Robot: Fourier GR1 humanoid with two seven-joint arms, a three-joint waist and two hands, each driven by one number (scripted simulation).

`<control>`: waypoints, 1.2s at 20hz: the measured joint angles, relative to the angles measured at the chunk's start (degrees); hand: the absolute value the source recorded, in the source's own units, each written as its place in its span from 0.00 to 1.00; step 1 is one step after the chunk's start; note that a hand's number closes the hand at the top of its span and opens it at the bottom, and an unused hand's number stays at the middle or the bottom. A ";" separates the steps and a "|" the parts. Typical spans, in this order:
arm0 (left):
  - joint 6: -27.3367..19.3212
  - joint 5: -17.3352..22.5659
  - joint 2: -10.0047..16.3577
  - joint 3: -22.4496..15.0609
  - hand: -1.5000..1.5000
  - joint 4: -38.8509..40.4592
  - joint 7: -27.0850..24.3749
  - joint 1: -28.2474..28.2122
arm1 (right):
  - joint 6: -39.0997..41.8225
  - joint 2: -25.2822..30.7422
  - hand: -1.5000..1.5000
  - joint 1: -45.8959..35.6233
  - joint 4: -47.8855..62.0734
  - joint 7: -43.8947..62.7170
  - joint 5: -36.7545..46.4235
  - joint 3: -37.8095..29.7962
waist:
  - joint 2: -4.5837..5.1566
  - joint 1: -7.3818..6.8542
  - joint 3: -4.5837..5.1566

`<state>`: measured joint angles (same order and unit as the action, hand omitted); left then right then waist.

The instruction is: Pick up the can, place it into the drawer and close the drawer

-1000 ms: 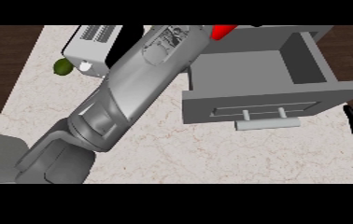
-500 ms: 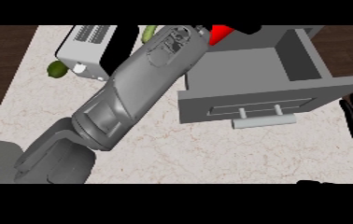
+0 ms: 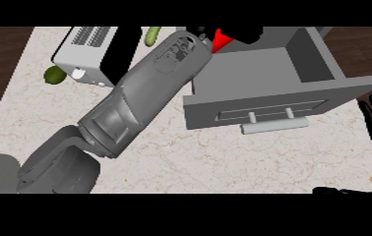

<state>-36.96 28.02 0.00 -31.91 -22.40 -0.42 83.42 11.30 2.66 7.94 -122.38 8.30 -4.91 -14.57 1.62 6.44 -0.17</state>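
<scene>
Red can (image 3: 221, 39) in left robot hand (image 3: 248, 33), near drawer's (image 3: 256, 101) back

Left forearm (image 3: 149, 97) swinging a little rightward. Left hand (image 3: 243, 33), curled round the can (image 3: 220, 38), is dropping lower, closing on the back-left corner of the open drawer (image 3: 207, 112). The can is mostly hidden, so the shift is only probable. Green vegetable (image 3: 152, 35) is coming into sight behind the toaster (image 3: 87, 50). Right hand (image 3: 341, 191) is edging in at the lower right edge.

The red can (image 3: 222, 38) shows at the open grey drawer's (image 3: 254, 75) far left corner.
</scene>
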 measured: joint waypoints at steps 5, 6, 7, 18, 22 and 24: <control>-0.91 0.69 0.00 -2.13 0.00 1.17 -1.62 -0.60 | -0.04 -0.18 0.00 -0.72 1.67 -1.58 1.13 0.49 | 0.10 0.22 -0.01; -1.70 0.95 0.01 -2.46 0.00 1.25 -1.58 -0.65 | 0.22 -0.20 0.00 -0.35 1.29 -1.56 0.98 0.66 | 0.09 0.48 -0.02; -2.13 1.22 0.00 -2.86 0.00 1.25 -1.40 -0.66 | 0.15 -0.11 0.00 -0.69 1.46 -1.33 1.05 0.71 | 0.07 0.43 -0.01; -7.08 4.20 0.01 -4.88 0.00 1.68 -2.93 -1.67 | 0.66 0.74 0.00 -1.26 -0.49 -0.05 -0.08 0.57 | 0.13 1.05 0.02; -8.09 5.83 0.01 -4.63 0.00 1.49 -3.71 -1.99 | 0.85 1.95 0.00 -1.17 -1.73 -1.48 2.09 0.17 | 0.16 1.05 0.03; -8.65 6.69 0.00 -4.68 0.00 1.08 -3.74 -2.11 | 0.95 3.13 0.00 -1.39 -2.58 -2.24 4.55 0.30 | 0.18 1.10 0.04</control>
<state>-45.61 34.71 0.01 -36.59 -21.32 -4.16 81.31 12.25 5.78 6.55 -124.96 6.06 -0.35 -14.27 1.80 7.54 -0.12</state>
